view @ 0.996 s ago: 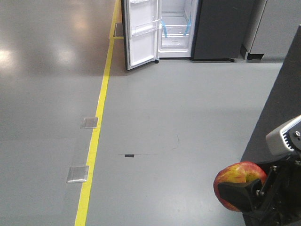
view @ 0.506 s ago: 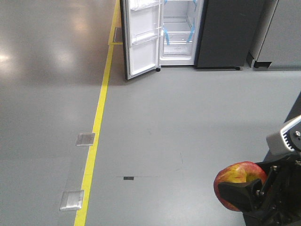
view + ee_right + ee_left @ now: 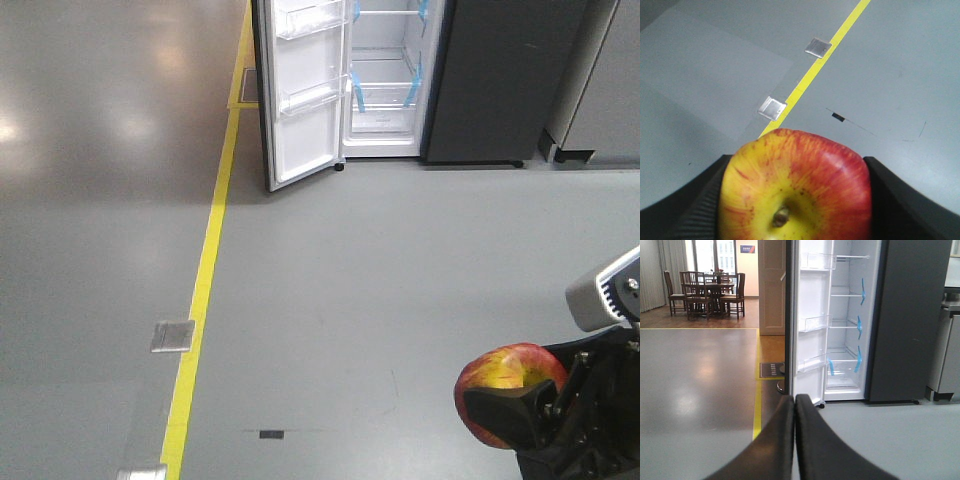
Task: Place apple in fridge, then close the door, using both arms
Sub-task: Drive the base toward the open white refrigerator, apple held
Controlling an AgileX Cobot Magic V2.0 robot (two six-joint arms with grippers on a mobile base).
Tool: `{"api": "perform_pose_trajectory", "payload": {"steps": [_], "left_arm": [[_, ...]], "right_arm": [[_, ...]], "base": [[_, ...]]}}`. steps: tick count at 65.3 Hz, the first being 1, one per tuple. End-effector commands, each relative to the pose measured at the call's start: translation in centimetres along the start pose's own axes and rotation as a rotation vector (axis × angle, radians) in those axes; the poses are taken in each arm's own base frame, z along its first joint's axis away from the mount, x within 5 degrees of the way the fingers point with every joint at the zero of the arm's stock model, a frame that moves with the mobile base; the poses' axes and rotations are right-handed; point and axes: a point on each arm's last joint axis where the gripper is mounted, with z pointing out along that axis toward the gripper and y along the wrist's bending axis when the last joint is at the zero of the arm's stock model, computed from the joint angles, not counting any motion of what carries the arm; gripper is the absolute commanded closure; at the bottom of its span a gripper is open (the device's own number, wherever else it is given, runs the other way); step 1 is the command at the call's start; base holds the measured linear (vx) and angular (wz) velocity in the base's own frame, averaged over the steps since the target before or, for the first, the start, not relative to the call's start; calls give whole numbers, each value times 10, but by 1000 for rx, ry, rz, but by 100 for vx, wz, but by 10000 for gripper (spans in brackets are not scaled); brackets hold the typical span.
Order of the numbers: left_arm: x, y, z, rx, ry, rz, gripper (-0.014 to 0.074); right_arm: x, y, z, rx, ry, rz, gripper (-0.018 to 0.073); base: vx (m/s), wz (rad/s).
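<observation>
The right gripper [image 3: 796, 167] has its 2 fingers [image 3: 695, 210] spread wide and clamped on the apple [image 3: 800, 190], which fills the gap between them. The ribbed finger on the left of the wrist view and the smooth black one on the right both touch its skin. The apple's stem dimple faces the wrist camera, yellow around the stem and red on the far side. In the front view the apple sits at the lower right, held above the floor [image 3: 400, 250] and well apart from the fridge.

The left gripper [image 3: 794, 407] has its 2 fingers pressed together along their length, with nothing between them. Its tips point toward the bottom corner of the door.

The fridge [image 3: 905, 315] stands at the far end of the floor, dark grey outside and white inside. The door [image 3: 305, 90] is open, swung out to the left, and its white inner face carries clear bins [image 3: 815, 322]. Glass shelves cross the inside, with strips of blue tape [image 3: 859, 327] at their edges.

A yellow line [image 3: 205, 260] runs along the floor to the left of the door, and 2 metal plates [image 3: 772, 107] lie against it. A small dark mark [image 3: 271, 434] lies on the floor to the right of the line. A table with chairs [image 3: 710, 290] stands far off on the left, and a grey cabinet [image 3: 945, 360] stands just right of the fridge.
</observation>
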Motion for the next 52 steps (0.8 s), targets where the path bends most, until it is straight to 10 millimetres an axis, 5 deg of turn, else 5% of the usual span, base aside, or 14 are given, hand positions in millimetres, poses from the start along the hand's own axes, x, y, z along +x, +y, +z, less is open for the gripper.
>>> {"api": "perform_pose_trajectory", "payload": {"steps": [1, 52], "left_arm": [[2, 0, 0, 9, -59, -11, 602], [2, 0, 0, 9, -59, -11, 602]], "right_arm": [[-13, 2, -8, 2, -98, -3, 337], [-13, 2, -8, 2, -98, -3, 337]], "base": [[35, 3], [33, 3]]}}
